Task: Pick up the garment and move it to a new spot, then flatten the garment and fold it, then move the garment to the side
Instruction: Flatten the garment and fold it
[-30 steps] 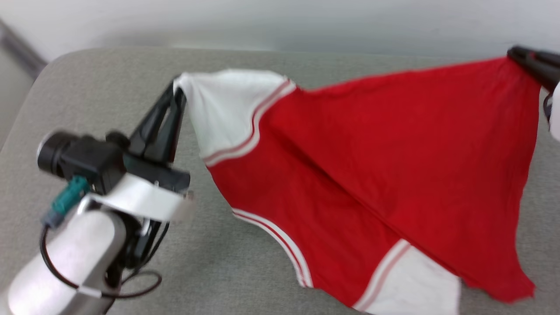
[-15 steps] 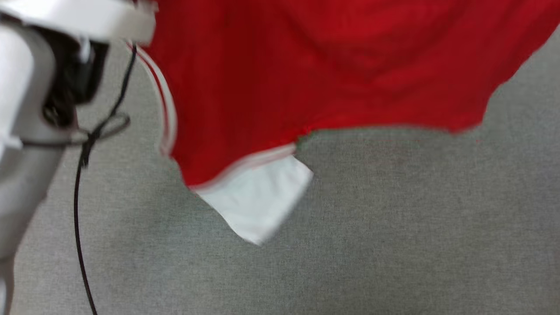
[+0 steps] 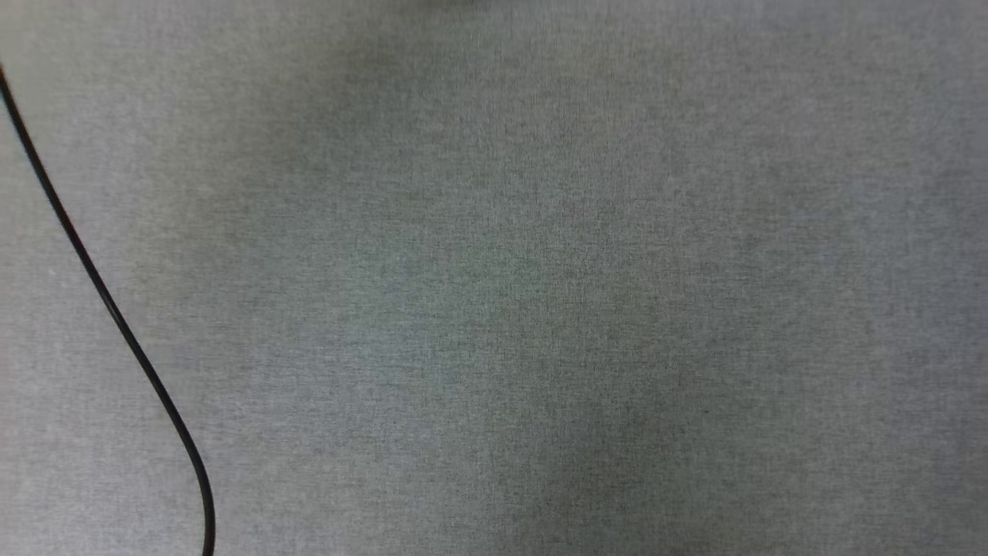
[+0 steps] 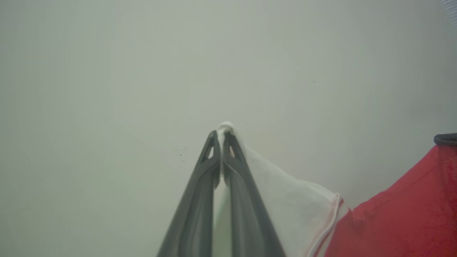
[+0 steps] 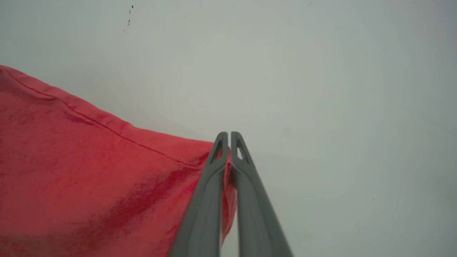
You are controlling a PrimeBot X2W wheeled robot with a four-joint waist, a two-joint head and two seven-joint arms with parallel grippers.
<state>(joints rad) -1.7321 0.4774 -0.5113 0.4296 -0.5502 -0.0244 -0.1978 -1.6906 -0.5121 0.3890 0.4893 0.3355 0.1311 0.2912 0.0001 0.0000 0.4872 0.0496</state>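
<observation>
Grey cloth surface (image 3: 540, 309) below, pale wall (image 4: 107, 71) ahead; shirt (image 4: 400, 214) held up, spanned between both grippers.
Left gripper (image 4: 220, 137) is clamped on just the white sleeve (image 4: 285, 200) tip, right gripper (image 5: 228, 139) pinched on a red edge. Thin bites: extra tension or a swing could likely pull fabric free and drop one side. Both arms aim fingers at the wall.

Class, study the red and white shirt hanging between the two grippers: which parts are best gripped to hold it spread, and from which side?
Probably the outermost ends of the shirt: the tip of the white sleeve, pinched by the shut left gripper, and the red hemmed corner, pinched by the shut right gripper. Each comes from outside, so cloth stretches between them.
</observation>
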